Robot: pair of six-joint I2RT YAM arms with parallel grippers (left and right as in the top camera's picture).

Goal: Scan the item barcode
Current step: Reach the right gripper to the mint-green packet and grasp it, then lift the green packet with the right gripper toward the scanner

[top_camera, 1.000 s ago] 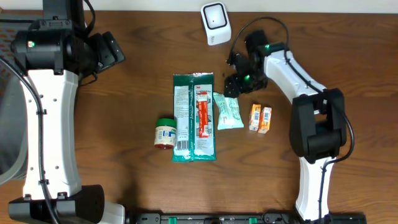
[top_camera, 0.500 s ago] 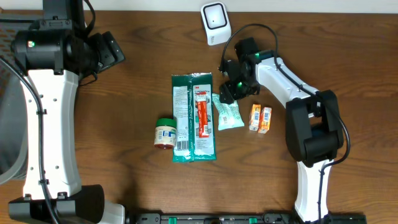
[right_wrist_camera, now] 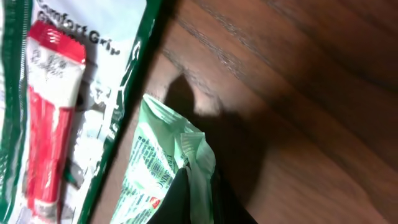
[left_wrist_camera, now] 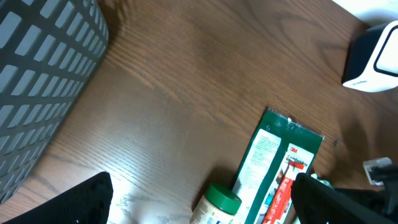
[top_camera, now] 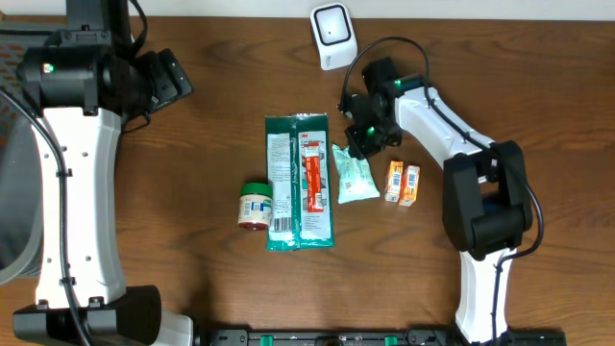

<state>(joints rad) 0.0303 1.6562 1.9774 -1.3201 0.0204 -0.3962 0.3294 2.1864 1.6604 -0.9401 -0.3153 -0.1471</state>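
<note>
A pale green snack packet (top_camera: 356,179) lies on the wooden table, right of a long green glove pack (top_camera: 300,183). My right gripper (top_camera: 365,137) is shut on the packet's top end. In the right wrist view the dark fingers (right_wrist_camera: 180,202) pinch the crumpled edge of the packet (right_wrist_camera: 152,174). The white scanner (top_camera: 332,36) stands at the back of the table, just behind that arm. My left gripper (top_camera: 169,81) hovers open at the far left, holding nothing; its fingers (left_wrist_camera: 87,199) frame a green-lidded jar (left_wrist_camera: 217,204).
The green-lidded jar (top_camera: 255,205) stands left of the glove pack. Two small orange boxes (top_camera: 403,183) lie right of the packet. A grey mesh basket (left_wrist_camera: 37,81) sits off the table's left side. The scanner (left_wrist_camera: 373,59) shows in the left wrist view too.
My right gripper moved slightly at the packet's top end and shut on it. The packet shifted slightly. The left arm stayed still.
</note>
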